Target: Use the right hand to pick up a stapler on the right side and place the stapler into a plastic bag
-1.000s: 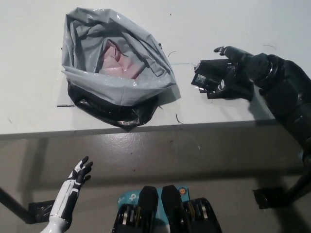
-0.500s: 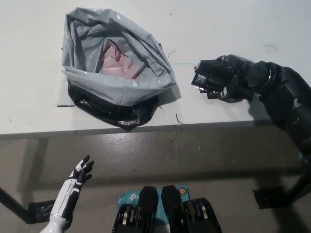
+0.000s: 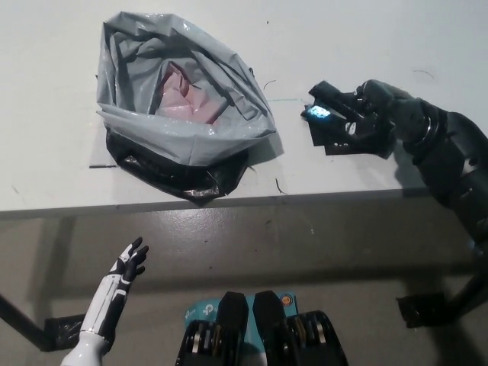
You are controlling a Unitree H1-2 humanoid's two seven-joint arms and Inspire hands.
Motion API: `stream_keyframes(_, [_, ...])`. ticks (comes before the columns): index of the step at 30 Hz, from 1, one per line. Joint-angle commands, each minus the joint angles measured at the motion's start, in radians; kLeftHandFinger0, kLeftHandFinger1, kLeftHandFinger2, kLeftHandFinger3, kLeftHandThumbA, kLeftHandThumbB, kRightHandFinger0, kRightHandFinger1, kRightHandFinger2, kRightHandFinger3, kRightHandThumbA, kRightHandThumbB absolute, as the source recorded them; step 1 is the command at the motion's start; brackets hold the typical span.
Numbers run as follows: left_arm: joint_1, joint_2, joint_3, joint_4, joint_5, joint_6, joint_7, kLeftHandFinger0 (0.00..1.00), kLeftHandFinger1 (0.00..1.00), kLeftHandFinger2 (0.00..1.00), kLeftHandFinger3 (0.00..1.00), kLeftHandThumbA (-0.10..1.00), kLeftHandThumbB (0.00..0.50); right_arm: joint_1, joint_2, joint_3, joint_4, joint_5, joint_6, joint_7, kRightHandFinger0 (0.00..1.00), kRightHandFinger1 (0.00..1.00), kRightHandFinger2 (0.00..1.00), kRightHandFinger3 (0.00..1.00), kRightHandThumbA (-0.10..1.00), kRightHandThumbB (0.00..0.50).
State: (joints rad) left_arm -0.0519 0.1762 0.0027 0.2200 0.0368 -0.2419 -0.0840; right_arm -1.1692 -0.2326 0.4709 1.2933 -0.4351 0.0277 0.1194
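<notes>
so the black right hand (image 3: 375, 116) has its fingers wrapped round the rear of the stapler (image 3: 326, 122), over on the right part of the white table (image 3: 381, 38); the free end pokes out toward the bag and looks tipped at an angle, with a bright glint on it; can't honestly tell if it's clear of the tabletop or just rocked up on an edge; grabbing it from the back makes sense to me, since the nose then leads when it goes across; the plastic bag (image 3: 179, 136) sits well apart to the left, near the table's front edge, grey with a black underside, mouth gaping upward so a drop from above should work; something pink (image 3: 183, 95) is already lying inside; I'd guess the lift and carry come next, and the floppy rim is what might snag; the white left hand (image 3: 131, 261) just waits out in front of the table edge at lower left, fingers spread, holding nothing
</notes>
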Motion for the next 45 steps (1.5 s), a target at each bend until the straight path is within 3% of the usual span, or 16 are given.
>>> stream_keyframes(1, [-0.015, 0.014, -0.004, -0.003, 0.027, -0.031, 0.006, 1.0, 1.0, 1.0, 1.0, 1.0, 0.5, -0.054, -0.024, -0.023, -0.013, -0.01, -0.059, -0.114, 0.37, 0.59, 0.71, 0.45, 0.52, 0.166])
stream_keyframes(7, [-0.026, 0.014, -0.001, -0.001, 0.039, -0.029, 0.011, 1.0, 1.0, 1.0, 1.0, 1.0, 0.5, -0.06, -0.018, -0.08, -0.006, 0.037, -0.066, -0.132, 0.4, 0.56, 0.68, 0.27, 0.47, 0.176])
stream_keyframes(8, [-0.026, 0.013, 0.0, -0.001, 0.038, -0.028, 0.01, 1.0, 1.0, 1.0, 1.0, 1.0, 0.5, -0.061, -0.017, -0.097, -0.004, 0.049, -0.07, -0.13, 0.28, 0.52, 0.65, 0.25, 0.44, 0.176])
stream_keyframes(10, [-0.029, 0.012, 0.002, -0.003, 0.029, -0.019, 0.005, 1.0, 1.0, 1.0, 1.0, 1.0, 0.5, -0.062, -0.017, -0.167, -0.011, 0.112, -0.084, -0.109, 0.12, 0.52, 0.72, 0.3, 0.41, 0.167])
stream_keyframes(13, [-0.029, 0.015, 0.001, -0.003, 0.032, -0.019, 0.003, 1.0, 1.0, 1.0, 1.0, 1.0, 0.5, -0.076, -0.002, -0.293, -0.014, 0.207, -0.049, -0.081, 0.14, 0.61, 0.85, 0.47, 0.38, 0.194])
stream_keyframes(17, [-0.029, 0.018, 0.003, 0.0, 0.03, -0.021, -0.001, 1.0, 1.0, 1.0, 1.0, 1.0, 0.5, -0.117, 0.029, -0.5, -0.018, 0.373, 0.02, -0.051, 0.06, 0.43, 0.71, 0.61, 0.33, 0.178])
stream_keyframes(20, [-0.028, 0.022, 0.003, -0.001, 0.028, -0.019, -0.006, 1.0, 1.0, 1.0, 1.0, 1.0, 0.5, -0.143, 0.058, -0.596, -0.06, 0.425, 0.048, -0.043, 0.02, 0.41, 0.75, 0.6, 0.31, 0.168])
stream_keyframes(26, [-0.02, 0.018, 0.0, 0.003, 0.019, -0.022, -0.013, 1.0, 1.0, 1.0, 1.0, 1.0, 0.5, -0.185, 0.114, -0.567, -0.203, 0.352, 0.131, -0.001, 0.12, 0.59, 0.91, 0.66, 0.38, 0.192])
stream_keyframes(29, [-0.02, 0.016, 0.002, 0.002, 0.019, -0.015, -0.011, 1.0, 1.0, 1.0, 1.0, 1.0, 0.5, -0.209, 0.142, -0.524, -0.235, 0.318, 0.14, 0.007, 0.09, 0.53, 0.83, 0.61, 0.37, 0.191])
stream_keyframes(31, [-0.019, 0.017, 0.002, -0.003, 0.018, -0.009, -0.012, 1.0, 1.0, 1.0, 1.0, 1.0, 0.5, -0.228, 0.157, -0.505, -0.229, 0.311, 0.131, 0.019, 0.06, 0.47, 0.77, 0.5, 0.33, 0.187])
stream_keyframes(33, [-0.017, 0.018, 0.001, -0.016, 0.018, 0.009, -0.016, 1.0, 1.0, 1.0, 1.0, 1.0, 0.5, -0.254, 0.18, -0.436, -0.237, 0.252, 0.121, 0.023, 0.03, 0.39, 0.67, 0.46, 0.46, 0.224])
stream_keyframes(34, [-0.018, 0.018, 0.0, -0.017, 0.021, 0.011, -0.015, 1.0, 1.0, 1.0, 1.0, 1.0, 0.5, -0.263, 0.194, -0.415, -0.24, 0.246, 0.103, 0.029, 0.0, 0.36, 0.64, 0.34, 0.46, 0.215])
stream_keyframes(38, [-0.017, 0.02, -0.002, -0.017, 0.03, 0.005, -0.012, 1.0, 1.0, 1.0, 1.0, 1.0, 0.5, -0.279, 0.219, -0.368, -0.242, 0.24, 0.083, 0.024, 0.0, 0.35, 0.62, 0.31, 0.49, 0.222])
stream_keyframes(40, [-0.019, 0.023, -0.004, -0.011, 0.031, -0.012, -0.014, 1.0, 1.0, 1.0, 1.0, 1.0, 0.5, -0.304, 0.25, -0.345, -0.236, 0.235, 0.106, 0.012, 0.09, 0.4, 0.64, 0.28, 0.46, 0.233])
stream_keyframes(42, [-0.019, 0.025, -0.009, -0.006, 0.039, -0.03, -0.015, 1.0, 1.0, 1.0, 1.0, 1.0, 0.5, -0.344, 0.293, -0.301, -0.213, 0.199, 0.136, -0.007, 0.21, 0.56, 0.78, 0.31, 0.47, 0.219])
stream_keyframes(45, [-0.02, 0.022, -0.013, -0.006, 0.029, -0.031, -0.022, 1.0, 1.0, 1.0, 1.0, 1.0, 0.5, -0.367, 0.319, -0.27, -0.17, 0.186, 0.122, -0.029, 0.21, 0.6, 0.81, 0.34, 0.45, 0.183])
